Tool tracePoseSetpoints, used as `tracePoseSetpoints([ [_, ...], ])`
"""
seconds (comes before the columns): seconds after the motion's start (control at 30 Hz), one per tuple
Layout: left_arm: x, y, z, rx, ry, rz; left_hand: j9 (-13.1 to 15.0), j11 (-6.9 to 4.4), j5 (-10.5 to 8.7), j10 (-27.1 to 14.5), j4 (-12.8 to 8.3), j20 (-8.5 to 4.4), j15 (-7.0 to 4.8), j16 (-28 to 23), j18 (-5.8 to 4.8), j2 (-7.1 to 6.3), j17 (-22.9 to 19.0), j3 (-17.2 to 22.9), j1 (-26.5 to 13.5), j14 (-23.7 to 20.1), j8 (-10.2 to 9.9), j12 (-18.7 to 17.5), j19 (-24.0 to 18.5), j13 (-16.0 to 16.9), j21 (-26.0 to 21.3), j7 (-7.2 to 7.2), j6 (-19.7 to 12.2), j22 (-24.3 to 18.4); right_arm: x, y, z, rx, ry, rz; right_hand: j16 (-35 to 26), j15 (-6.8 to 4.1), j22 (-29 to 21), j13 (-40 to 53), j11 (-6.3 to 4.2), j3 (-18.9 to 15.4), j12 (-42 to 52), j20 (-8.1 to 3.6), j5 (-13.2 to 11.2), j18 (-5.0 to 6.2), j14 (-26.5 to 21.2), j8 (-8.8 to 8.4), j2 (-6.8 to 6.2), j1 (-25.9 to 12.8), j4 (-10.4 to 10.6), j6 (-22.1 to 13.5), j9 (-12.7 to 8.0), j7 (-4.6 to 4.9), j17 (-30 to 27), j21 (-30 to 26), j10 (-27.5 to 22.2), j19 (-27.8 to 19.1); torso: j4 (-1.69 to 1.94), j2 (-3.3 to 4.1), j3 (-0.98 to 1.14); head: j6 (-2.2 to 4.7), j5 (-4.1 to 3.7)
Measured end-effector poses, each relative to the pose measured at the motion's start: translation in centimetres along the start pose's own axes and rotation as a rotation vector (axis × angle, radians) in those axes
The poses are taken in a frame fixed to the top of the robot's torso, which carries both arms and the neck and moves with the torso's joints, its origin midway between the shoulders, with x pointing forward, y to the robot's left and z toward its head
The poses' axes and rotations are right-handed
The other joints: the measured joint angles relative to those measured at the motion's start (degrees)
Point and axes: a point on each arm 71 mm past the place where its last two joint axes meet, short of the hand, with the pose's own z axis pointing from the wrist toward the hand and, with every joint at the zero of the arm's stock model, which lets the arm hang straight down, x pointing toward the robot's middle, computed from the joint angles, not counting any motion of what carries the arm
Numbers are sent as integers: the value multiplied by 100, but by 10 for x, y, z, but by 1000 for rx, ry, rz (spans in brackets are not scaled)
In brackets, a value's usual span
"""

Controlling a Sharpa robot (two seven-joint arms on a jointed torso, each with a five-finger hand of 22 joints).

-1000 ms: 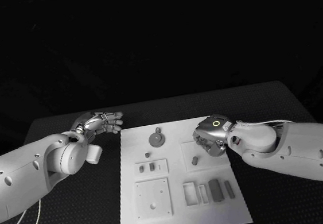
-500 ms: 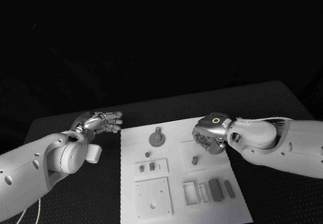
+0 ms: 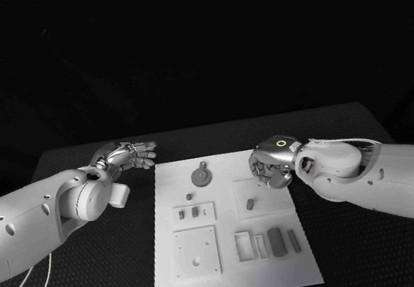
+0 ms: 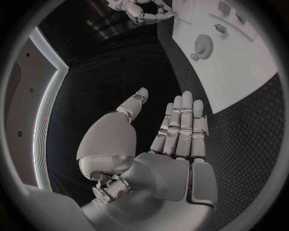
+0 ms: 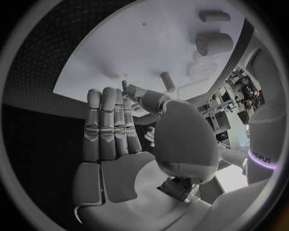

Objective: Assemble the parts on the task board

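The white task board lies in the middle of the table. A grey gear rests near its far edge, and a short peg lies in the square block right of centre. My right hand hovers over the board's far right edge, fingers curled and holding nothing; in the right wrist view this hand is above the board, with the peg beyond its fingertips. My left hand stays off the board's far left corner, and in its wrist view the hand is flat and empty.
Two small pieces sit in a block at the board's left. A flat square plate and several bars lie on the near half. The left wrist view shows the gear and black table mat around the board.
My right hand has drawn back from the peg's block, up and toward the far right edge of the board. The peg stays put. The left hand has not moved.
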Motion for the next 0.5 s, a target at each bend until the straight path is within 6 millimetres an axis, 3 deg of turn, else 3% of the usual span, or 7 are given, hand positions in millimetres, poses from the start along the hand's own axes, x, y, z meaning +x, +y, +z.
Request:
tracePoseSetpoints([
  [0.3, 1, 0, 1, 0, 0, 0, 0, 0, 0, 0, 0, 0, 0, -23, -1, 0, 6, 0, 0, 0, 0, 0, 0, 0, 0, 0, 0, -1, -25, 1, -2, -12, -33, 51, 0, 1, 0, 2, 0, 0, 0, 1, 0, 0, 0, -1, 6, -22, 0, -2, -1, 1, 8, 0, 0, -1, -13, -7, -3, 26, -18],
  [0.5, 1, 0, 2, 0, 0, 1, 0, 0, 0, 0, 0, 0, 0, -23, -1, 0, 11, 0, 0, 0, 0, 0, 0, -5, 0, 0, 0, -1, -28, 6, -1, -25, -36, 146, 0, 2, 0, 8, 0, -17, -8, 8, 0, 0, 1, -5, 41, -72, -17, -3, -8, 2, 17, 0, 0, -8, -3, -8, -5, 44, -3],
])
